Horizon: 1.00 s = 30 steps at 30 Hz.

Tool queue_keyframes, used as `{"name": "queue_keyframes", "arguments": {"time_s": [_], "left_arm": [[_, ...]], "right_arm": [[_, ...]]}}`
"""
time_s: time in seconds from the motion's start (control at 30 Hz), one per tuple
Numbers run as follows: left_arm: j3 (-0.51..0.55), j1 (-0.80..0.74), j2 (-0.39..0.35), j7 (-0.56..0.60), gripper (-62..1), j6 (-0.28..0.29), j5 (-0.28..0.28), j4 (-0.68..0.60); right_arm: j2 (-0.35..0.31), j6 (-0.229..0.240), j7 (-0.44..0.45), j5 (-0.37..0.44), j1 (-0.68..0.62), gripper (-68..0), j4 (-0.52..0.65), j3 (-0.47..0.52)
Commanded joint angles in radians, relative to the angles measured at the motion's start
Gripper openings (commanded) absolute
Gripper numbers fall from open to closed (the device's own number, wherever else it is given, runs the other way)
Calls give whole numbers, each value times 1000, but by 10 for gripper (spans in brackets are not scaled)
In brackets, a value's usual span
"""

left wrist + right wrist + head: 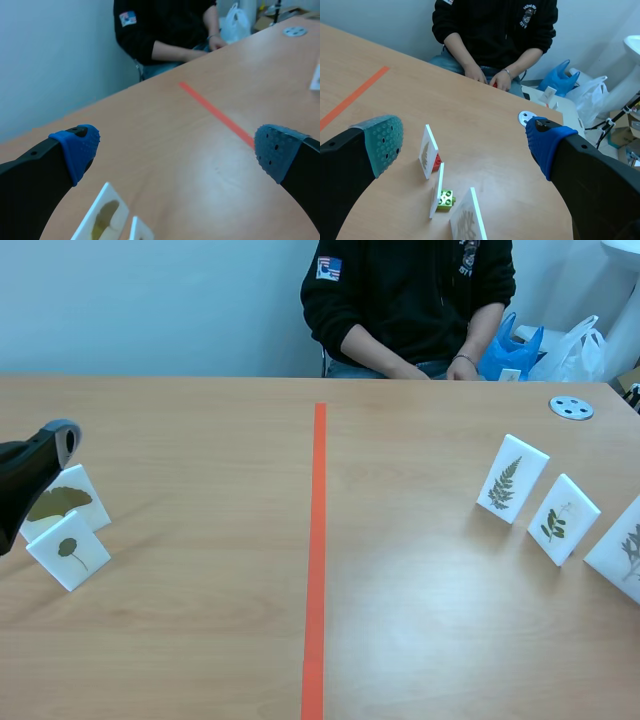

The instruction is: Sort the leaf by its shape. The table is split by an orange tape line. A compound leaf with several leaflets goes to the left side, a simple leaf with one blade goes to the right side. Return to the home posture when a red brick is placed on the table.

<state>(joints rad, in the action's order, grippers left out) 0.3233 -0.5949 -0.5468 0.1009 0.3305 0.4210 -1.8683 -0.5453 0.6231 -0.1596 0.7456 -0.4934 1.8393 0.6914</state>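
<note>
Scene view: left gripper above ginkgo card and single-leaf card, left of tape line. Left wrist view: jaws wide apart, empty; advised, lower squarely astride one card only. Right wrist view: right gripper spread, empty, fern card ahead.

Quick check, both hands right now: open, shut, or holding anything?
Left hand: open, holding nothing.
Right hand: open, holding nothing.
</note>
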Motion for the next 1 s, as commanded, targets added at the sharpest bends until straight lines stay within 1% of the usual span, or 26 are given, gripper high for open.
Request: {"name": "queue_keyframes", "arguments": {"time_s": [0.0,0.13,0.3,0.43,0.97], "left_arm": [[11,-4,5,14,14,-3,10,-27],[15,-18,20,13,14,-3,10,-105],[16,-23,39,11,14,-3,9,-149],[16,-23,53,14,14,-4,9,-156],[16,-23,53,37,14,-5,2,-155]], "right_arm": [[-14,3,16,16,11,-172,4,5],[-14,3,15,26,11,-172,4,5],[-14,6,15,26,11,-172,4,5],[-14,6,12,26,11,-172,4,4],[-14,6,8,26,11,-172,4,3]]}}
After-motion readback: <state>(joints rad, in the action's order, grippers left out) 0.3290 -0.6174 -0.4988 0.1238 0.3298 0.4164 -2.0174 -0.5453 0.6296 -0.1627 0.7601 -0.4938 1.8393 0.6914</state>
